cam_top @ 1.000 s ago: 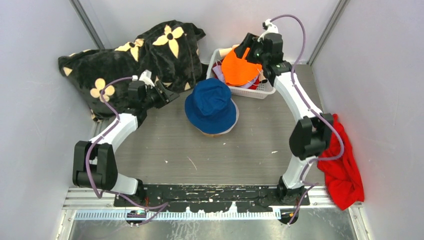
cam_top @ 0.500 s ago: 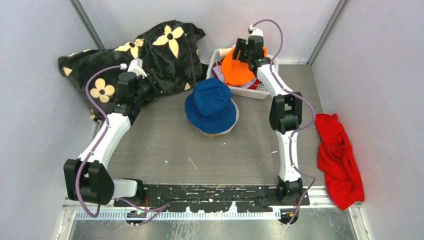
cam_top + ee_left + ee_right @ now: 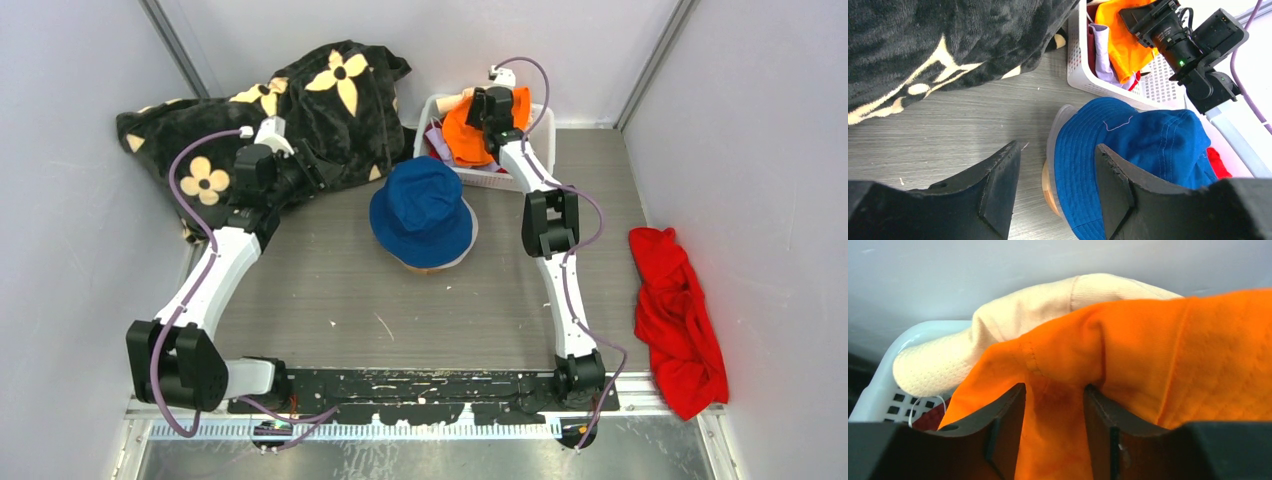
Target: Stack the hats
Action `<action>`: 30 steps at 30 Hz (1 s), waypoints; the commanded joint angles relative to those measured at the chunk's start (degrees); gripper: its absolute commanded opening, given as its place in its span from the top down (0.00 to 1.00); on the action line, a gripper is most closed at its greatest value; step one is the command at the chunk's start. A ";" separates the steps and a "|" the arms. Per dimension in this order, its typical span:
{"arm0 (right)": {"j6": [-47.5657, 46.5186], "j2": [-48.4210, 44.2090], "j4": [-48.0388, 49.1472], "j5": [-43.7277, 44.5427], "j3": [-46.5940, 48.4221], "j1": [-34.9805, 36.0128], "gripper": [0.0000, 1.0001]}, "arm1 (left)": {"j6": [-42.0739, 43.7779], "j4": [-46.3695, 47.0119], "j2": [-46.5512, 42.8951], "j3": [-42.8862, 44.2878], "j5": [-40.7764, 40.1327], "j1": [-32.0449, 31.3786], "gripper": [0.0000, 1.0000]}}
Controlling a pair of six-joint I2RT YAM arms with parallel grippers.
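A blue hat [image 3: 422,208] lies on the table's middle, on top of a grey brim and a tan one; it also shows in the left wrist view [image 3: 1148,145]. An orange hat [image 3: 460,140] lies on top in the white basket [image 3: 500,180], with a cream hat [image 3: 1023,310], a lilac hat [image 3: 1100,55] and maroon fabric [image 3: 930,417] under it. My right gripper [image 3: 480,126] is pushed into the orange hat [image 3: 1173,350], jaws apart with a fold of it between them [image 3: 1054,387]. My left gripper [image 3: 318,178] is open and empty [image 3: 1055,147], left of the blue hat.
A large black blanket with cream flowers [image 3: 290,100] fills the back left, right behind my left gripper. A plain red cloth [image 3: 680,310] lies at the right edge. Grey walls close in the back and both sides.
My right arm has stretched out and its gripper has gone down into the orange hat in the basket. My left gripper has drawn back left toward the blanket, then held still.
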 commanded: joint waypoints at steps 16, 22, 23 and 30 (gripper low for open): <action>-0.54 -17.59 9.71 -0.73 -17.39 0.36 0.81 | 1.19 3.99 -0.73 0.78 -0.69 -0.78 0.46; 4.39 -22.08 -0.23 -2.55 -16.82 0.36 0.37 | 0.99 4.20 -2.74 0.49 -0.47 -0.78 0.46; 5.04 -22.24 -3.13 -2.14 -15.71 0.33 0.34 | 0.75 4.24 -2.66 0.63 -0.21 -0.78 0.46; 8.32 -23.80 -12.36 0.76 -14.46 0.31 0.33 | -0.18 4.75 -1.56 2.88 1.75 -0.78 0.46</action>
